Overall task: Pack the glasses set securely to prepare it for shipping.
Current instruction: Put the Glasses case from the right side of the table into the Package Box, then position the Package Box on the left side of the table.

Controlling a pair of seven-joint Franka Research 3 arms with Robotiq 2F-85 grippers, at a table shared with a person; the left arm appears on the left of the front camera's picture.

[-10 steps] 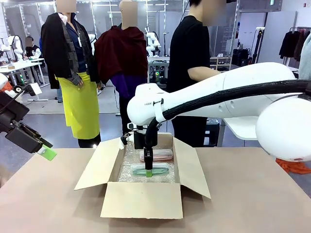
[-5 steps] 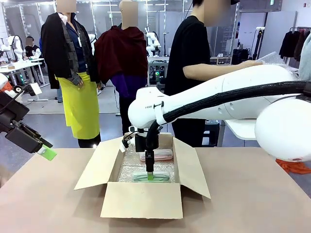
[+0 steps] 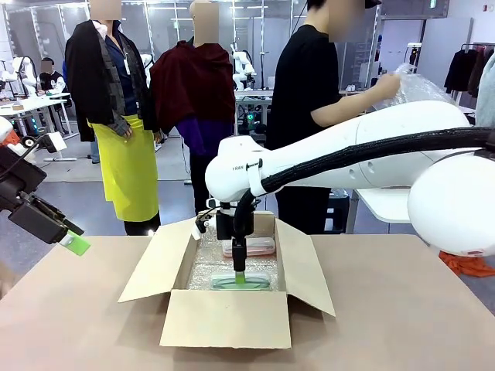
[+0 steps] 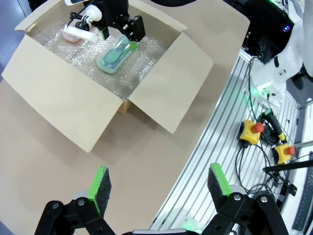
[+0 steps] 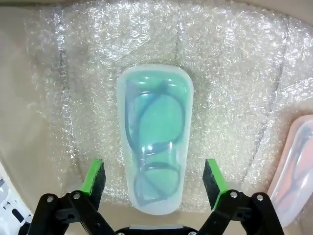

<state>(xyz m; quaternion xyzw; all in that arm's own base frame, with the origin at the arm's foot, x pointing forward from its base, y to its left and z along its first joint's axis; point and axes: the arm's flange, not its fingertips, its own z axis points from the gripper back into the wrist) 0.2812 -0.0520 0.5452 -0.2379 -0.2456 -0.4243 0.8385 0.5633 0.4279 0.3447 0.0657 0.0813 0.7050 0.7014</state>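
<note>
A: Where was the glasses set logged?

B: Inside the cardboard box [image 3: 224, 318] on the table [image 3: 402, 325], on the bubble wrap [image 5: 234, 73] lining. The green-framed glasses [image 5: 156, 122] were seen folded inside a clear case [image 5: 154, 78], lying flat. The pink case [image 3: 249, 246] was noted just beside it, with a strip of wrap between them.

A: End effectors?

B: The right end effector [image 5: 154, 178] was marked low in the box with its fingers apart. Its pads flanked one end of the clear case with a gap on each side, and nothing was clamped. The left end effector [image 4: 159, 182] was also marked spread and empty, over the table and well apart from the box.

A: Handling?

B: The set was judged light. The shell was rated thin, stiff and crushable, and its smooth plastic probably slippery against the pads. A grip across the short width, mid-length and with a gentle squeeze, was advised. The rounded ends were flagged as likely to slip out. The thin frame was judged fragile and not to be pinched directly.
</note>
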